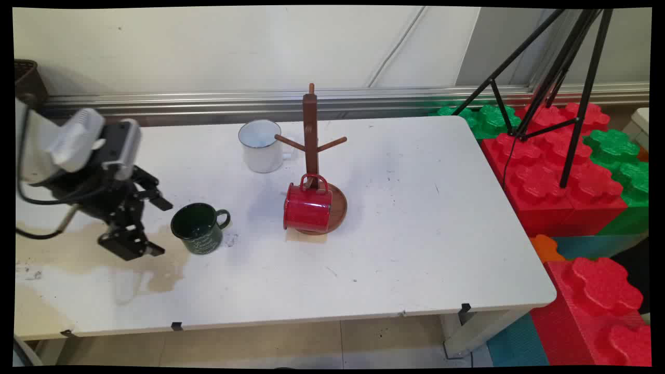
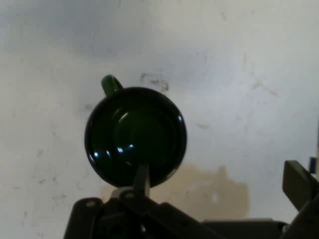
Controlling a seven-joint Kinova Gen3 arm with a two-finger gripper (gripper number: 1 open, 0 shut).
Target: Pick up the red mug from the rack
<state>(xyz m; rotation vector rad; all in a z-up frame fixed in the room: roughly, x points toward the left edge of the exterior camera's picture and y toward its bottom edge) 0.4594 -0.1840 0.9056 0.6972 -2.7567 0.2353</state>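
Main view: the gripper (image 1: 148, 226), jaws spread apart and empty, hung just left of the upright green mug (image 1: 199, 228), whose handle pointed right toward the red mug (image 1: 307, 208) hanging on the wooden mug tree (image 1: 311, 135); a white mug (image 1: 261, 146) stood behind. Hand view: the green mug (image 2: 135, 136) sat directly ahead, with bare table (image 2: 259, 99) around it.

A white, rounded plastic-shelled arm (image 1: 62, 143) ends in a silver-grey wrist block carrying a black two-finger gripper (image 1: 156, 226) of jointed linkage bars, with black cables looping beneath.

Mug (image 1: 199, 227) right of claw (image 1: 150, 228); rack (image 1: 311, 156) farther right.
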